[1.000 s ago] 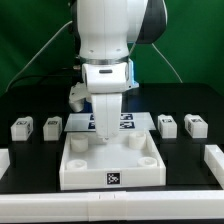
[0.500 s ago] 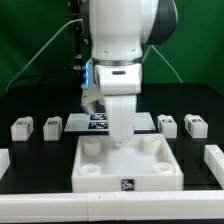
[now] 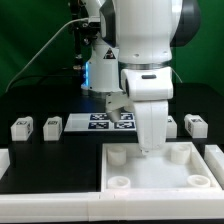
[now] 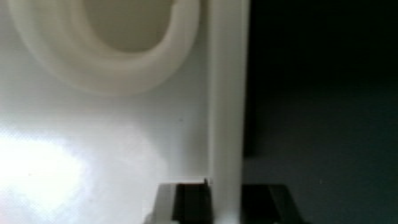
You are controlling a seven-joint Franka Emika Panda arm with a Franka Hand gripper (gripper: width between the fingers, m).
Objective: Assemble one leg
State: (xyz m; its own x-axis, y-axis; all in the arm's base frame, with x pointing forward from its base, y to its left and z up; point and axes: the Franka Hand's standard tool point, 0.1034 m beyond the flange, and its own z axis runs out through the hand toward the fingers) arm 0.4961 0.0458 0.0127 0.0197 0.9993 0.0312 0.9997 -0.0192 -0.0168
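Note:
My gripper [image 3: 150,147] is shut on the back wall of the large white tray-like piece [image 3: 160,170], which has round sockets and lies low at the exterior view's right front. In the wrist view the dark fingers [image 4: 187,203] straddle the tray's thin wall [image 4: 224,100], next to a round socket [image 4: 125,40]. Two legs [image 3: 22,127] [image 3: 52,126] stand at the exterior view's left. Another leg [image 3: 196,125] stands at the right. A further leg [image 3: 171,122] shows partly behind the arm.
The marker board [image 3: 108,121] lies behind the tray, left of the arm. A white edge piece [image 3: 3,160] sits at the exterior view's left border and another [image 3: 214,152] at the right, close to the tray's corner.
The gripper and the tray held in it have moved toward the exterior view's right and nearer the front. The legs have not moved.

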